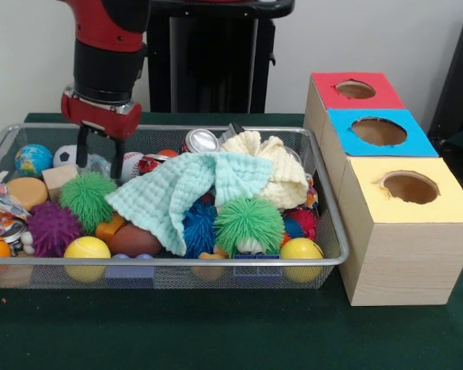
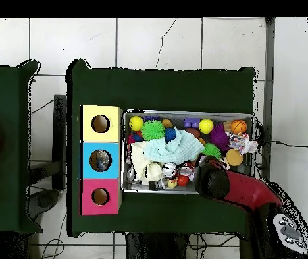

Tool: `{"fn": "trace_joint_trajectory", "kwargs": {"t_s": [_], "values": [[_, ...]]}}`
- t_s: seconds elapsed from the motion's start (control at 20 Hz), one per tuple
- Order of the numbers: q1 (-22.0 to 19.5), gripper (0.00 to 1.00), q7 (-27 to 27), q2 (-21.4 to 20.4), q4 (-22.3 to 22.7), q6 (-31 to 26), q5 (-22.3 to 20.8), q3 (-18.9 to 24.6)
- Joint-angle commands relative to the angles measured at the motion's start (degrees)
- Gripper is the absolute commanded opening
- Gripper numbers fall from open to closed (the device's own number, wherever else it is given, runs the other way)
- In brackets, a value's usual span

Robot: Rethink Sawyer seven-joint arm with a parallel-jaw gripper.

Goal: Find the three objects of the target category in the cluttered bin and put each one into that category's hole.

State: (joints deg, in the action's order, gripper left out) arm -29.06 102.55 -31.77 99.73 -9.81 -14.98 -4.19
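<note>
Tool open, jaws spread, empty, hanging over the far-left part of the silver wire-mesh bin, which sits on the green bench beside three boxes. Risk: fingers descend between the green spiky ball and the pale mint cloth; cloth may snag, dragging neighbours.
</note>
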Motion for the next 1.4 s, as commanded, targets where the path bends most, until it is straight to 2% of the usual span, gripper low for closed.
{"fn": "trace_joint_trajectory", "kwargs": {"t_s": [0.05, 0.45, 0.95, 1.05, 1.4], "values": [[1.0, 1.00, 9.6, 0.7, 2.8, -2.6, 2.8, 0.9], [0.4, 1.00, 8.9, -1.5, 4.6, -3.7, 2.7, 0.7], [1.3, 1.00, 10.1, -3.7, 7.8, -3.0, 3.1, -1.5], [1.2, 1.00, 10.2, -3.1, 7.7, -2.0, 3.0, -1.7], [0.5, 1.00, 10.5, 3.2, 4.7, 4.2, 2.3, -1.5]]}}
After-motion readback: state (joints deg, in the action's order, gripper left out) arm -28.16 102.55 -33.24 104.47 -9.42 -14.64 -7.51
